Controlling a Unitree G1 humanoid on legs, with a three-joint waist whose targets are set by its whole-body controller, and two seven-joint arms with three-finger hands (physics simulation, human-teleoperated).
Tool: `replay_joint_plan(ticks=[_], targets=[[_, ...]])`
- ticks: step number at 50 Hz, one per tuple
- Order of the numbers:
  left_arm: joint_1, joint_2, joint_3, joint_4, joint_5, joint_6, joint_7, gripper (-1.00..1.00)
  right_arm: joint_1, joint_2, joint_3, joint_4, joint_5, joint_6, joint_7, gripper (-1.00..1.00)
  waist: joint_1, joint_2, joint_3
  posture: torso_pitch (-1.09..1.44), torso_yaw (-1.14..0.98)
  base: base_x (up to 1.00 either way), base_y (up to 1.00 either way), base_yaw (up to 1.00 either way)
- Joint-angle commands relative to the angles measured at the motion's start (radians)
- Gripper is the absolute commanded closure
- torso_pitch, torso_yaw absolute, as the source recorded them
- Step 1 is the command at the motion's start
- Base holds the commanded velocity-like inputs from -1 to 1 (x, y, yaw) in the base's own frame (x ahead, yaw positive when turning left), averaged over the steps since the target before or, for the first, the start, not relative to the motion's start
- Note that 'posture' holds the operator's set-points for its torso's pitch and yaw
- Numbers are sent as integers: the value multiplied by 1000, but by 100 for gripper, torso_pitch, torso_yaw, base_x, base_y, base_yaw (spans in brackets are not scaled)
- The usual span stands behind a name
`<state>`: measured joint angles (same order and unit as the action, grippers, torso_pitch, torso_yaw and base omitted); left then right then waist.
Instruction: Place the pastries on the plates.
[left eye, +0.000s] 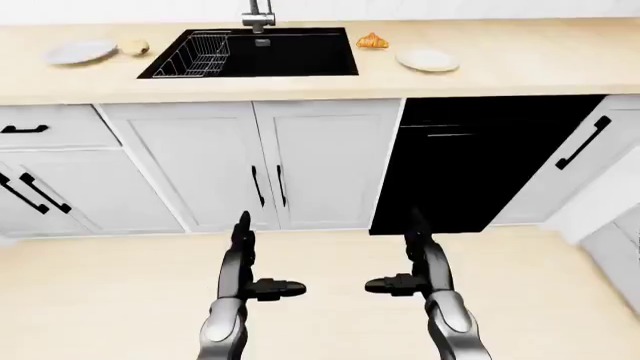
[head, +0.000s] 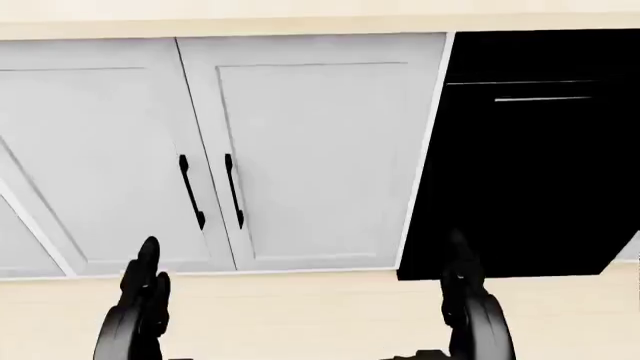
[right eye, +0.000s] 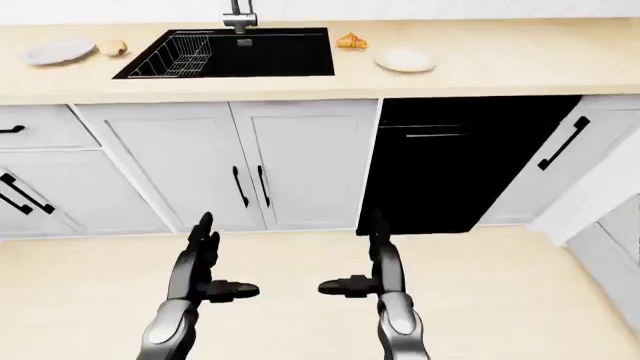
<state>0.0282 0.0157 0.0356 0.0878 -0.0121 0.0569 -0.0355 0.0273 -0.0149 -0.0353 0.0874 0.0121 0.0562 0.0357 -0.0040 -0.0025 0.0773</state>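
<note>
A croissant (left eye: 372, 40) lies on the wooden counter just right of the black sink (left eye: 280, 56). A cream plate (left eye: 427, 60) sits to its lower right. A second round pastry (left eye: 134, 47) lies left of the sink, beside a grey plate (left eye: 80, 52). My left hand (left eye: 252, 264) and right hand (left eye: 412, 262) are both open and empty, fingers up, held low over the floor, well short of the counter.
A wire dish rack (left eye: 198, 56) sits in the sink's left half under a faucet (left eye: 258, 15). White cabinets (left eye: 260, 161) and a black dishwasher (left eye: 480, 157) stand below the counter. A white cabinet edge (left eye: 610, 217) juts in at the right.
</note>
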Motion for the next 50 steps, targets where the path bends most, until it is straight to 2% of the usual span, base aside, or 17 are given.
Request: replay_joint_plan(ticks=[1,3,5,7,15,16,19,21,26,29,30,31,36,40,41,45,50], targets=[[-77,11,4,-189,-7,53,6,-100,-34,-3,16,-263,-1,71,-4,-100,-2,-8,-1,0,0,0,0,0],[-100,17,8,-237,-2,110,8,-100,-54,-4,21,-335,-10,121,0,-100,6,-2,-68,0,0,0,0,0],[-109,20,8,-284,7,153,4,-100,-73,-7,18,-369,-17,166,0,-100,5,-6,-23,0,0,0,0,0],[-134,28,6,-337,24,213,-2,-100,-103,-13,3,-416,-22,212,-2,-100,4,-8,-69,0,0,0,0,0],[-384,95,48,-465,60,462,-44,-100,-343,-71,-73,-632,21,514,-25,-100,11,-4,-90,0,0,0,0,0],[-418,102,50,-465,65,483,-45,-100,-385,-81,-91,-640,34,542,-40,-100,12,-2,-117,0,0,23,-20,0],[-458,102,58,-476,62,519,-35,-100,-430,-99,-100,-633,60,550,-72,-100,14,32,-58,0,0,30,-29,0],[-479,112,64,-491,59,543,-32,-100,-448,-111,-93,-647,66,573,-82,-100,19,42,-62,0,0,35,-33,0],[-519,141,74,-504,60,570,-29,-100,-493,-129,-108,-689,96,633,-97,-100,40,-6,-56,0,0,35,-33,0],[-515,149,81,-533,67,592,-33,-100,-495,-138,-115,-709,112,647,-108,-100,30,-117,-77,0,0,35,-33,0],[-517,147,83,-537,67,595,-32,-100,-498,-139,-117,-711,118,647,-112,-100,31,-56,-49,0,0,36,-42,0],[-518,147,81,-541,67,599,-32,-100,-501,-141,-119,-713,121,650,-115,-100,32,-67,-46,0,0,34,-46,0],[-524,155,85,-552,76,606,-36,-100,-517,-153,-126,-716,137,655,-129,-100,11,-5,-33,0,0,35,-46,0],[-544,168,98,-567,73,627,-40,-100,-532,-164,-123,-725,143,662,-136,-100,2,75,-50,0,0,39,-39,0],[-544,172,101,-569,72,630,-40,-100,-529,-166,-121,-727,141,661,-134,-100,15,44,-48,0,0,42,-11,0],[-542,176,103,-579,73,631,-37,-100,-527,-162,-122,-732,143,661,-135,-100,31,35,-51,0,0,47,-5,0],[-545,180,108,-589,74,637,-34,-100,-520,-156,-131,-736,156,654,-140,-100,46,-38,-34,0,0,66,0,0]])
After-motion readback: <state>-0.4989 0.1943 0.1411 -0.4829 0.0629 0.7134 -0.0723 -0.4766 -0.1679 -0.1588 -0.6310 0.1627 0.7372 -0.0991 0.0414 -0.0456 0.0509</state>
